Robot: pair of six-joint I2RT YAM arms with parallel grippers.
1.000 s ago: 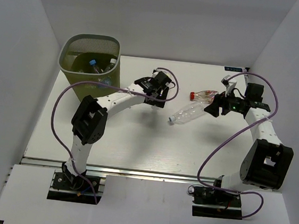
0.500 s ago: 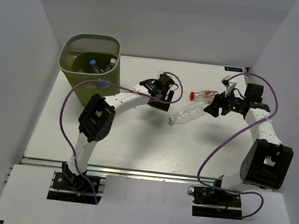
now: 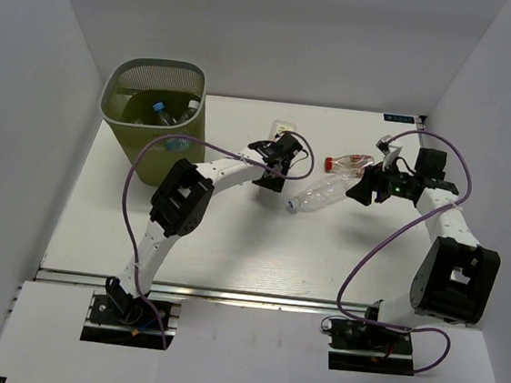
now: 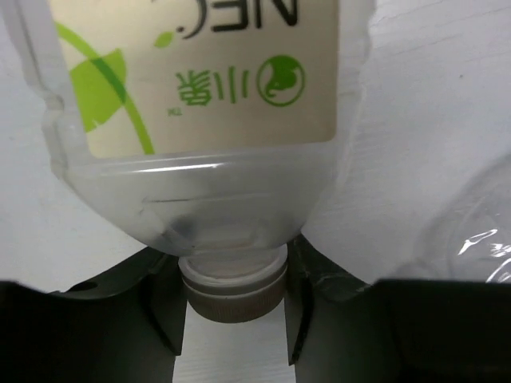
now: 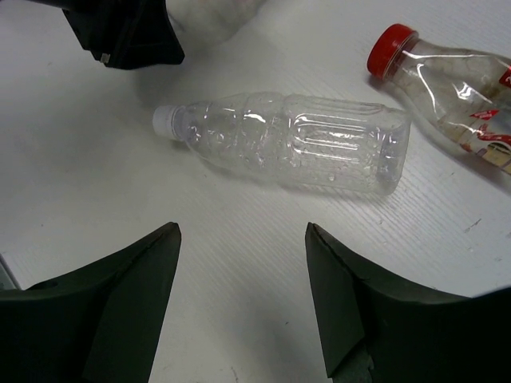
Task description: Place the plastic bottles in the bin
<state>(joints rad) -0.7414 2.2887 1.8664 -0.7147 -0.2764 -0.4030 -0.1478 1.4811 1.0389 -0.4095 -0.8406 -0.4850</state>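
Your left gripper [image 4: 231, 275], fingers closed, pinches the green-labelled bottle [image 4: 200, 88] at its cap [image 4: 233, 291]; lift next, then carry to the bin [image 3: 155, 149] at nine o'clock; right gripper [image 5: 239, 271] hangs spread above the white-capped bottle [image 5: 295, 152].

Right tool [image 5: 242, 239]: bare tabletop [image 5: 80, 175] straight ahead. White-capped bottle [image 5: 295, 152] lies crosswise beyond; red-capped bottle [image 5: 447, 80] and left tool [image 4: 233, 275] flank it.
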